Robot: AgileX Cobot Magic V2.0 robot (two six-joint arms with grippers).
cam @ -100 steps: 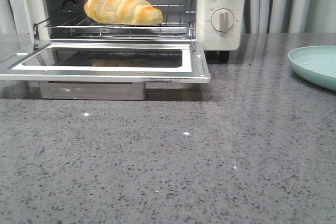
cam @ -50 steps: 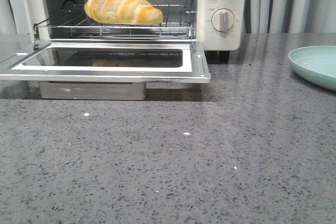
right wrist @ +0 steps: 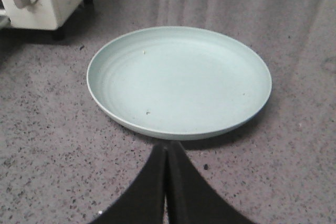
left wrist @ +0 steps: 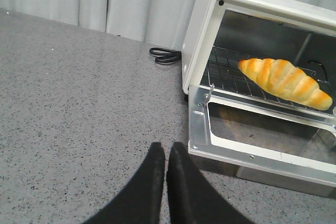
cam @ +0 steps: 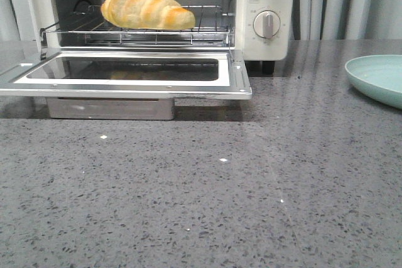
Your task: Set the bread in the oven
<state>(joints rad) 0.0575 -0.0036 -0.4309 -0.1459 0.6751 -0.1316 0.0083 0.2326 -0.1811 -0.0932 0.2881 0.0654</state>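
The golden-brown bread [cam: 146, 8] lies on the wire rack inside the cream-white oven [cam: 264, 42], whose glass door [cam: 125, 76] hangs open and flat. The left wrist view shows the bread [left wrist: 286, 81] on the rack and the oven [left wrist: 202, 40] from its left side. My left gripper [left wrist: 166, 148] is shut and empty, low over the counter just off the door's left corner. My right gripper [right wrist: 167, 147] is shut and empty, at the near rim of a plate. Neither gripper shows in the front view.
A pale green empty plate [right wrist: 178, 80] sits on the grey speckled counter right of the oven; its edge shows in the front view [cam: 377, 76]. A black power cord [left wrist: 165, 54] lies behind the oven's left side. Grey curtains hang behind.
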